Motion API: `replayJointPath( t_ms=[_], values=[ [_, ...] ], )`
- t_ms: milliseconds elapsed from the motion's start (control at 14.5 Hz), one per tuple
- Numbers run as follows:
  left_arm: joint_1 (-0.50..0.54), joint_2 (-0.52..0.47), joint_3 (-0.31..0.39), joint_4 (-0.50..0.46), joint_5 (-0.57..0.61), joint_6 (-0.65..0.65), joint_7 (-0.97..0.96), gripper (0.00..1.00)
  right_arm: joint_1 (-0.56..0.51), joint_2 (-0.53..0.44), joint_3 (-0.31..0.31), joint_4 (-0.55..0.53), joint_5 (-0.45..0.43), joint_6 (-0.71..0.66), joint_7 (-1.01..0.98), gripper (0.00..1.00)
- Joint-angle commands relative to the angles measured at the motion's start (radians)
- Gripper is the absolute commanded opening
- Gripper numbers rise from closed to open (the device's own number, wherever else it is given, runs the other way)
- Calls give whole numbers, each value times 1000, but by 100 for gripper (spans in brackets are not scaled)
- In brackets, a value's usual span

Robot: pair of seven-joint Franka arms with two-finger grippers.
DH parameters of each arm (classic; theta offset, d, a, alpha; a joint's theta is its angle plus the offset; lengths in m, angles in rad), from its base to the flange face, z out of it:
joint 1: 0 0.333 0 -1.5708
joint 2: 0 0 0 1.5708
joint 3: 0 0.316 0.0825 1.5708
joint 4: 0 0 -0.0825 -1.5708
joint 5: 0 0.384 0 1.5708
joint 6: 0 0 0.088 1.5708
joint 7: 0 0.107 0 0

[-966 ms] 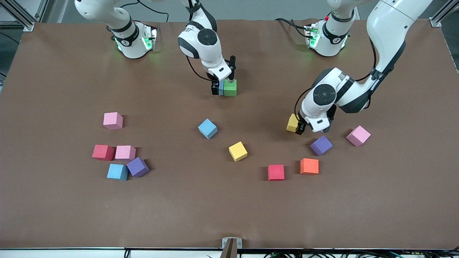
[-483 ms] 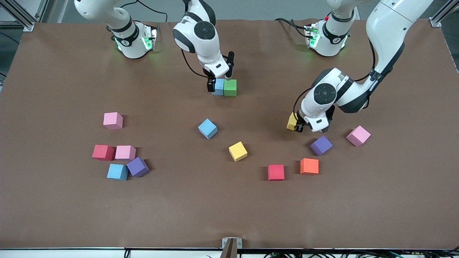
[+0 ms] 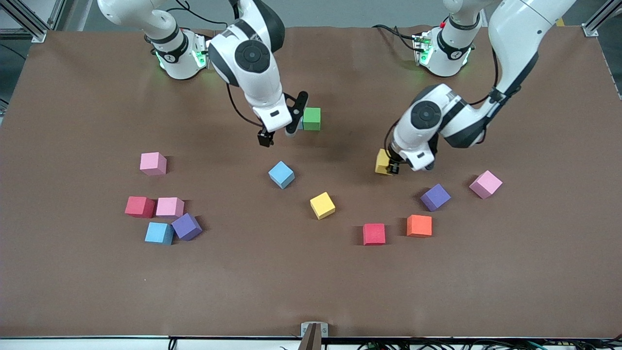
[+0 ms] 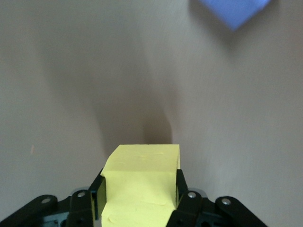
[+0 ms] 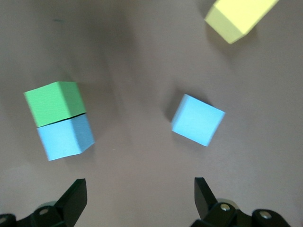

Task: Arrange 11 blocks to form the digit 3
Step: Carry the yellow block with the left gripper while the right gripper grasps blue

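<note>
Left gripper (image 3: pixel 392 167) clamped tight on a yellow block (image 3: pixel 382 162), up over bare table (image 3: pixel 311 291) toward the left arm's end; seen in the left wrist view as a yellow block (image 4: pixel 141 182) pressed between two black fingers (image 4: pixel 182 191), with a corner of a purple block (image 4: pixel 233 12) on the table below.

Right gripper (image 3: pixel 279 132) spread wide with nothing between the fingers, hanging over the table just beside a green block (image 3: pixel 311 118). In the right wrist view, green block (image 5: pixel 55 102) touching a light blue block (image 5: pixel 66 137) side by side, these two making the only joined pair; in the front view this blue one mostly hidden under the right gripper. No digit 3 formed yet apart from this pair.

Loose blocks scattered nearer to the front camera:
- a blue block (image 3: pixel 281 174) and a second yellow block (image 3: pixel 322 205) near the middle;
- toward the left arm's end, a purple block (image 3: pixel 435 197), a pink block (image 3: pixel 485 184), an orange block (image 3: pixel 419 225) and a red block (image 3: pixel 373 234);
- toward the right arm's end, one pink block alone (image 3: pixel 153 163), then a cluster of red (image 3: pixel 139 206), pink (image 3: pixel 169 207), blue (image 3: pixel 159 233) and purple (image 3: pixel 186 226), red touching pink, blue touching purple.
</note>
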Motion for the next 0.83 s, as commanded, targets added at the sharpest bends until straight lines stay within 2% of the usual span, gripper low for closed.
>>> replayJointPath(
  t_ms=[0,138,276,759],
  values=[
    [3,-29,-105,-10,-11,-52,-141,23,-1,113,-32,44,28,66,16,100],
    [-9,-21,-167,-19,-13,-55,-281,23,-2,150,-33,47,53,115,16,100],
    [-40,-14,-191,-30,-13,-55,-378,23,8,193,-35,64,106,152,18,100],
    [-196,46,-184,-24,-8,-37,-617,23,21,267,-38,61,117,270,64,100]
  ],
)
